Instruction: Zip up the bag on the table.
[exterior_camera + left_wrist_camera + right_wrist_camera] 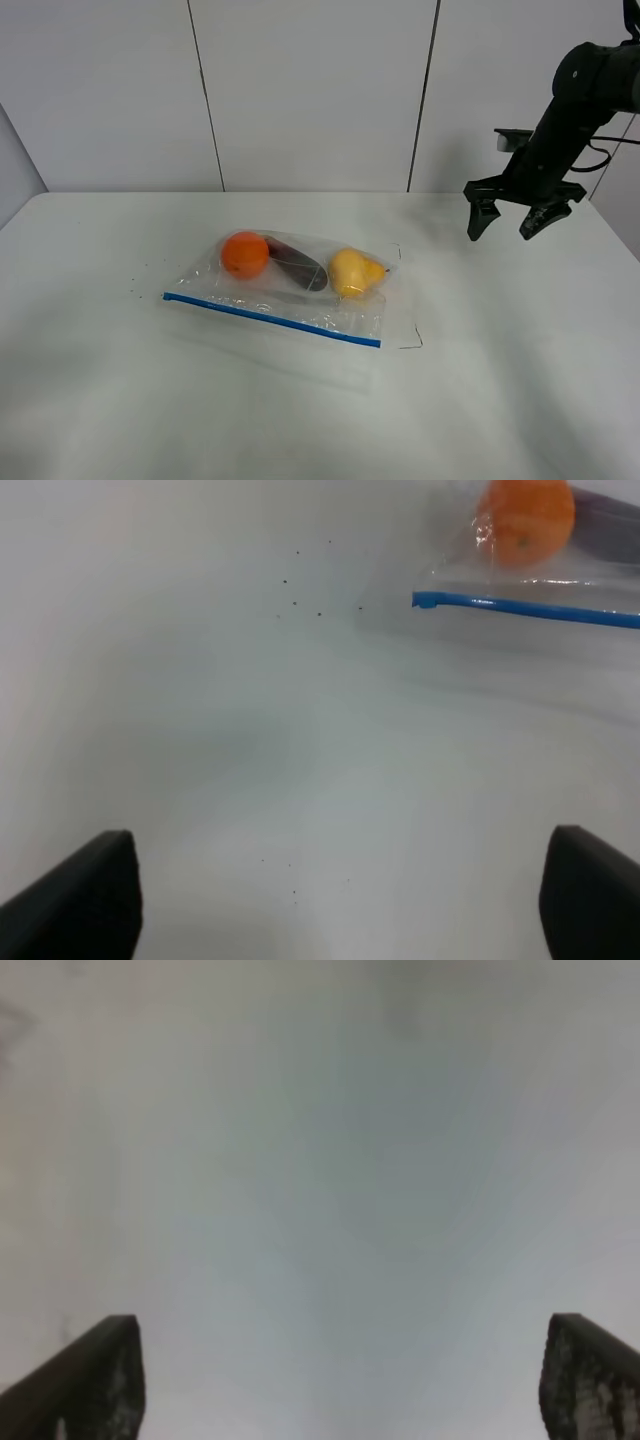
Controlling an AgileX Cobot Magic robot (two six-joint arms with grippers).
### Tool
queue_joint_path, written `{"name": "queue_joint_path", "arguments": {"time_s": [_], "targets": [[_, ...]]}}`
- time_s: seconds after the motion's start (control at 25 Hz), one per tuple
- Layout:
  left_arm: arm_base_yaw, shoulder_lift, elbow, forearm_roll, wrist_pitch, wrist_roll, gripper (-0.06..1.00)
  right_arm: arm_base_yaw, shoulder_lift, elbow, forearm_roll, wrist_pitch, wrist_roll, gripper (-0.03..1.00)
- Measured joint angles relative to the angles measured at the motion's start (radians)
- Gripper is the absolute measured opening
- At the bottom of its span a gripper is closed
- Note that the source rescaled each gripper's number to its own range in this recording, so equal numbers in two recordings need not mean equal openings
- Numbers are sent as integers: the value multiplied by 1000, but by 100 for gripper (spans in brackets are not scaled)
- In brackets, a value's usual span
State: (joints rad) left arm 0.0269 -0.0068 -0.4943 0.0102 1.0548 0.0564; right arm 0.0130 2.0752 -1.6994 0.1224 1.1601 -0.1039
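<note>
The clear crinkly bag [345, 310] lies flat in the middle of the white table [500, 390]. Its blue zipper strip [270, 319] runs along the near edge. Inside are an orange ball [245, 254], a dark piece [300, 268] and a yellow piece [352, 272]. My right gripper [501, 230] hangs open above the table, well right of the bag; its wrist view shows only bare table between the fingertips [340, 1380]. My left gripper [340, 910] is open over bare table; the bag's zipper end [430, 600] and orange ball [525, 520] lie ahead of it. The left arm is out of the high view.
Small dark specks [135, 285] dot the table left of the bag. Thin pen marks [410, 342] lie by the bag's right corner. A grey panelled wall [310, 90] stands behind the table's far edge.
</note>
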Motion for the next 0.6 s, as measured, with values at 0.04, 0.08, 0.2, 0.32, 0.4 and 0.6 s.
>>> {"name": "queue_joint_path", "arguments": {"time_s": [0.04, 0.08, 0.2, 0.32, 0.4, 0.6], "targets": [[0, 0, 0, 0, -1, 0, 99, -6, 0, -1, -3, 15, 1, 95], [0, 0, 0, 0, -1, 0, 99, -9, 0, -1, -4, 30, 2, 95], [0, 0, 0, 0, -2, 0, 99, -17, 0, -1, -7, 48, 4, 95], [0, 0, 0, 0, -2, 0, 99, -17, 0, -1, -11, 50, 17, 95], [0, 0, 0, 0, -2, 0, 99, -17, -17, 25, -10, 47, 28, 95], [0, 0, 0, 0, -2, 0, 99, -17, -168, 234, -26, 47, 31, 95]]}}
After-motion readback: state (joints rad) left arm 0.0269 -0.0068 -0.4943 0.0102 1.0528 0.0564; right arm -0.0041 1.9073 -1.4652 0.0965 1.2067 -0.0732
